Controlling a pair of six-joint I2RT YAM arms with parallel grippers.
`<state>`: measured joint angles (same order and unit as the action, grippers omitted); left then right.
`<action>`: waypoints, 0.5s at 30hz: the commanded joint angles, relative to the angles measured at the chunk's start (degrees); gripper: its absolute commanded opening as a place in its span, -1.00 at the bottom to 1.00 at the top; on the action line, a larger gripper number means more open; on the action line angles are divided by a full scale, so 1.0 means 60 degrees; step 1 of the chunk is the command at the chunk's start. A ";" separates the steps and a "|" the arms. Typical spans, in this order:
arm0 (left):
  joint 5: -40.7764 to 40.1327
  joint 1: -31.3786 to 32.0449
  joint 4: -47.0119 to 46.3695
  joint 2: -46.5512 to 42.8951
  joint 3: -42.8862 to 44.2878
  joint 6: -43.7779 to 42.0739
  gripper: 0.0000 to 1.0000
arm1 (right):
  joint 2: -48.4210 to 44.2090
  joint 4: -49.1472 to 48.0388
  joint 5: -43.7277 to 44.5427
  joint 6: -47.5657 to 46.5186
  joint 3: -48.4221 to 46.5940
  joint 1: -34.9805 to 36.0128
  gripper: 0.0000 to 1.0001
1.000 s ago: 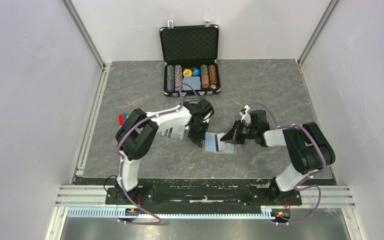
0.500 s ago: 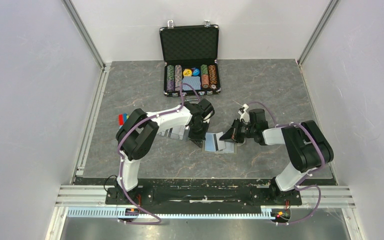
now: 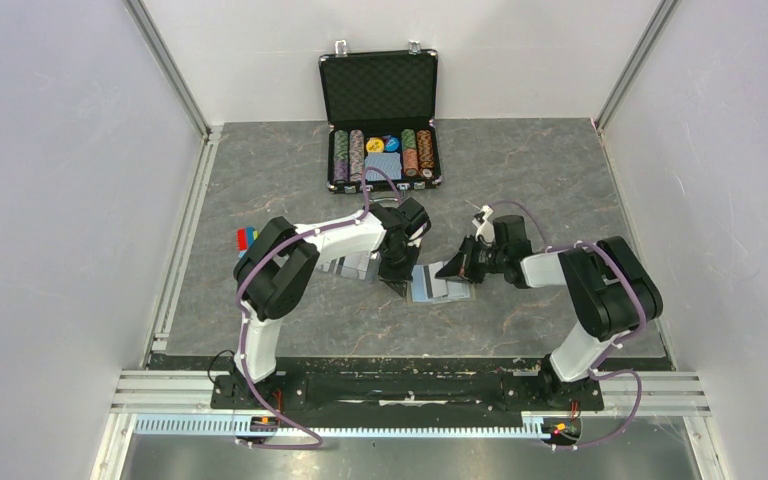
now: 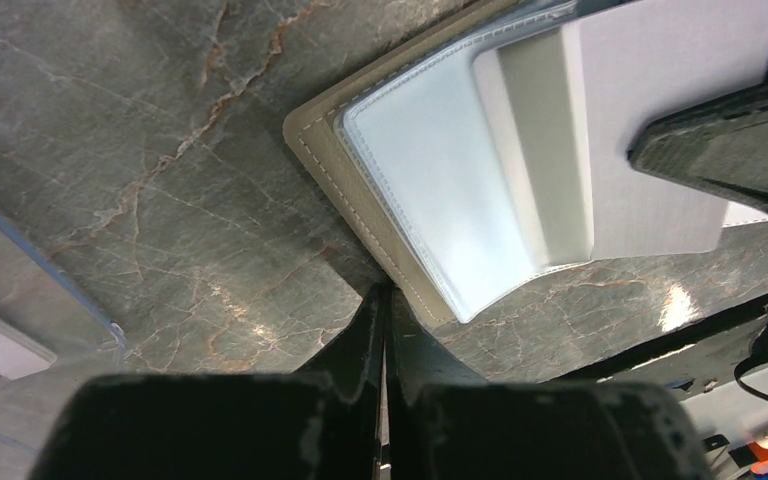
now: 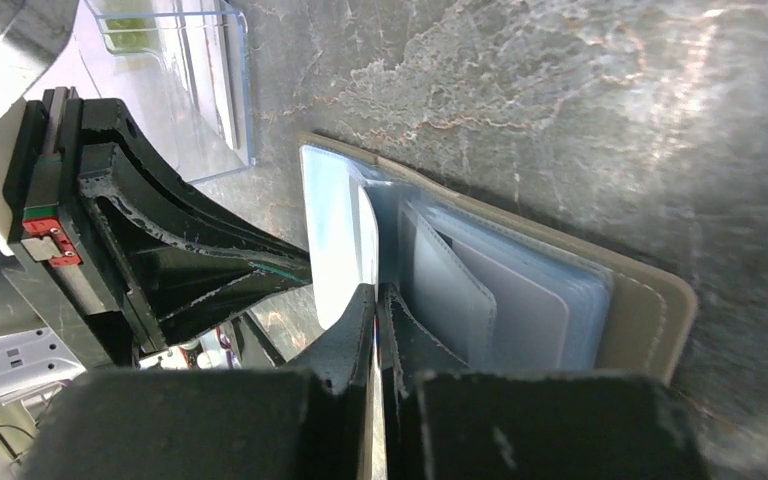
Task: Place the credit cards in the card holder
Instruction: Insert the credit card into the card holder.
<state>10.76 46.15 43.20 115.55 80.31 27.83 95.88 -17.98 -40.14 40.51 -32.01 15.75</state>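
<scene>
Taupe folding card holder (image 3: 430, 284) with light blue lining is laid open on the grey marbled tabletop (image 3: 520, 180). Its edge is pinched by the closed left pincer (image 4: 382, 295); a whitish rectangular credit card (image 4: 660, 120) is clamped in the closed right pincer (image 5: 376, 292) at its pockets.

One camera looks steeply down from behind the arms over the whole grey marbled bench (image 3: 540, 180). Both wrist cameras sit close, facing the open taupe folding card holder (image 4: 440, 170) from opposite sides.
</scene>
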 commanded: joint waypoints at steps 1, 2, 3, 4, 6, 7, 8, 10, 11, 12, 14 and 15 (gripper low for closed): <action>0.0116 0.0174 -0.0421 0.0334 0.0212 -0.0062 -0.95 | 0.0308 -0.0462 0.0230 0.0164 0.0119 0.0426 -1.00; 0.0101 0.0178 -0.0422 0.0339 0.0220 -0.0056 -0.96 | 0.0285 -0.0510 0.0257 0.0225 0.0120 0.0494 -1.00; 0.0096 0.0188 -0.0418 0.0329 0.0210 -0.0057 -0.95 | 0.0260 -0.0506 0.0252 0.0234 0.0099 0.0534 -1.00; 0.0096 0.0186 -0.0418 0.0337 0.0211 -0.0060 -0.95 | 0.0233 -0.0491 0.0220 0.0226 0.0066 0.0554 -1.00; 0.0100 0.0189 -0.0418 0.0363 0.0217 -0.0051 -0.95 | 0.0116 -0.0398 0.0225 0.0163 0.0047 0.0546 -0.94; 0.0096 0.0189 -0.0425 0.0368 0.0223 -0.0044 -0.95 | 0.0030 -0.0215 0.0248 0.0078 0.0018 0.0555 -0.85; 0.0096 0.0189 -0.0422 0.0374 0.0232 -0.0040 -0.95 | -0.0085 0.0054 0.0345 -0.0123 -0.0078 0.0554 -0.78; 0.0096 0.0189 -0.0420 0.0371 0.0223 -0.0048 -0.96 | -0.0280 0.0772 0.0540 -0.0580 -0.0261 0.0554 -0.66; 0.0096 0.0189 -0.0427 0.0370 0.0233 -0.0043 -0.95 | -0.0375 0.1265 0.0714 -0.0883 -0.0413 0.0563 -0.60; 0.0090 0.0189 -0.0418 0.0360 0.0248 -0.0053 -0.95 | -0.0456 0.1725 0.0811 -0.1115 -0.0565 0.0565 -0.55; 0.0081 0.0189 -0.0418 0.0360 0.0253 -0.0053 -0.95 | -0.0605 0.2508 0.1117 -0.1631 -0.0779 0.0597 -0.46; 0.0089 0.0189 -0.0420 0.0360 0.0254 -0.0041 -0.96 | -0.0697 0.2841 0.1301 -0.1893 -0.0869 0.0611 -0.42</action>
<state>11.09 46.48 43.33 115.79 80.66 27.83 94.56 -11.77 -37.10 37.17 -33.91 18.70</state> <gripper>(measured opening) 0.029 0.256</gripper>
